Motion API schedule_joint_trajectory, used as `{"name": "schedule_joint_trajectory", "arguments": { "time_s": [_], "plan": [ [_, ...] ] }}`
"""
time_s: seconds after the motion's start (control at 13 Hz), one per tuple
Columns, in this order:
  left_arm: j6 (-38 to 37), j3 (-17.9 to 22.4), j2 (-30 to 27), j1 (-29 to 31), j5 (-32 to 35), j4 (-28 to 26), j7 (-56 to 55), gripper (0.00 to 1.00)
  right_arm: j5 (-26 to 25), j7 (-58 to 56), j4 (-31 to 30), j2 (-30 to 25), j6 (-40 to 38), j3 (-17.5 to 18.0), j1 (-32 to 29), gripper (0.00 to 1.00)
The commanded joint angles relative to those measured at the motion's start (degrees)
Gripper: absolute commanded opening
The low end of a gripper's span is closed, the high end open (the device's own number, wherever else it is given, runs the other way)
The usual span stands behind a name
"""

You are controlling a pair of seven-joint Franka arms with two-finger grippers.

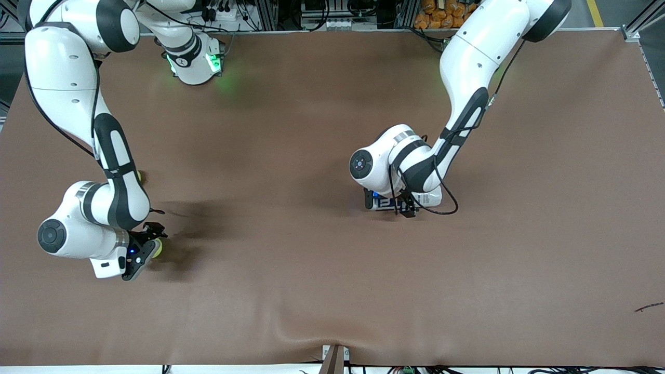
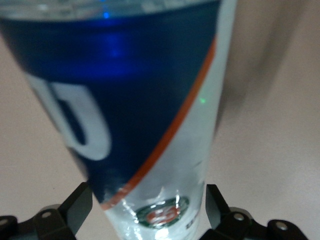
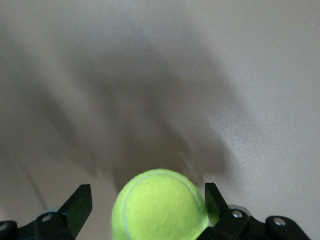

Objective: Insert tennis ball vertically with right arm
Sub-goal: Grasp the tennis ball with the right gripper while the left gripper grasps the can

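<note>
A yellow-green tennis ball (image 3: 160, 207) lies on the brown table between the fingers of my right gripper (image 3: 148, 205), which is open. One finger stands right beside the ball and the other stands clear of it. In the front view only a sliver of the ball (image 1: 158, 249) shows past the right gripper (image 1: 148, 248), toward the middle of the table. My left gripper (image 1: 397, 206) hangs low over mid-table, open, its fingers on either side of a clear tube with a blue label and an orange stripe (image 2: 145, 115). A small part of the tube (image 1: 381, 203) shows under that hand.
The brown mat (image 1: 322, 270) covers the whole table, with a ridge near its front edge. A thin dark scrap (image 1: 649, 307) lies near the front corner at the left arm's end. A small yellow-green patch (image 1: 139, 176) peeks out by the right arm's forearm.
</note>
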Motion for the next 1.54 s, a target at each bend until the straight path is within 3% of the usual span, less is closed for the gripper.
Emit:
{"name": "schedule_joint_trajectory", "arguments": {
  "time_s": [0.0, 0.23, 0.31, 0.38, 0.46, 0.54, 0.77, 0.92, 1.23, 1.46],
  "plan": [
    [-1.35, 0.57, 0.94, -0.80, 1.15, 1.83, 0.14, 1.00, 0.89, -4.55, 0.09, 0.35, 1.35, 0.48, -1.20, 1.00],
    [-1.35, 0.57, 1.47, -0.71, 0.98, 1.83, -0.48, 1.00, 0.81, -5.00, 0.09, 0.35, 1.44, 0.39, -1.29, 1.00],
    [-1.35, 0.57, 1.47, -0.71, 0.98, 1.83, -1.00, 1.00, 0.81, -5.00, 0.09, 0.35, 1.44, 0.39, -1.29, 0.92],
    [-1.35, 0.57, 1.56, -0.63, 0.80, 1.83, -1.44, 1.00, 0.89, -5.00, 0.09, 0.35, 1.44, 0.39, -1.38, 0.54],
    [-1.26, 0.57, 1.56, -0.54, 0.71, 1.92, -1.54, 1.00, 1.15, -5.00, 0.09, 0.35, 1.44, 0.39, -2.08, 0.30],
    [-1.26, 0.57, 1.56, -0.54, 0.71, 1.83, -1.62, 1.00, 1.33, -5.00, 0.18, 0.26, 1.44, 0.48, -2.52, 0.21],
    [-1.00, 0.57, 1.65, -0.45, 0.45, 1.83, -1.71, 0.99, 0.90, -5.52, 0.79, 0.00, 1.53, 0.39, -2.09, 0.20],
    [-0.74, 0.57, 1.73, -0.36, 0.27, 1.92, -2.24, 0.87, 0.63, -6.66, 1.67, -0.62, 1.53, 0.39, -1.30, 0.20],
    [-0.47, 0.57, 2.09, -0.36, 0.27, 2.01, -2.59, 0.78, 0.89, -5.00, 2.46, -1.85, 3.02, 0.39, -0.94, 0.20],
    [-0.21, 0.48, 2.00, -0.45, 0.10, 2.36, -2.68, 0.78, 1.15, -0.28, 3.61, -2.29, 2.85, 0.39, -0.68, 0.20]
  ]
}}
